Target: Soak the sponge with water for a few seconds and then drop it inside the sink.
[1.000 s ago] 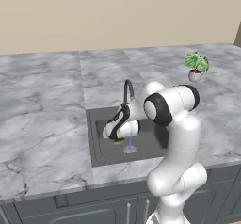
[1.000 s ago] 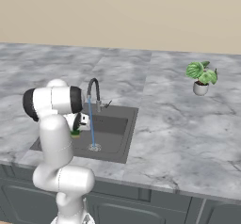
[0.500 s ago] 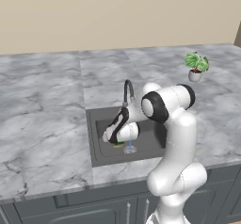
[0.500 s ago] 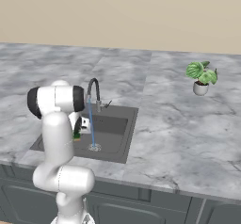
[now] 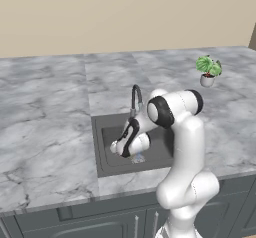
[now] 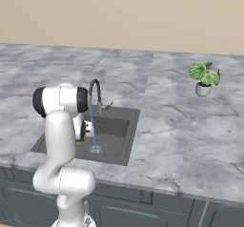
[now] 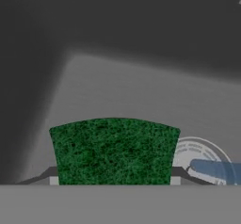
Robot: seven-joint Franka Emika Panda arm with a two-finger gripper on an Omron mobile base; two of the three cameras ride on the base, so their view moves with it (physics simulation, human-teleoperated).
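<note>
Releasing now risks an unsoaked drop, since the end effector [image 7: 113, 183], closed on the sponge [image 7: 114, 150] low inside the sink [image 5: 100, 147], holds it just left of the water [image 6: 92, 128].

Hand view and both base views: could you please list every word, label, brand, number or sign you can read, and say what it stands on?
None can be read: the dark green sponge, the dark grey square sink, its curved grey faucet, the marble counter and the white-potted plant carry no lettering.
Faint marks ring the round silvery drain, too blurred to read.
</note>
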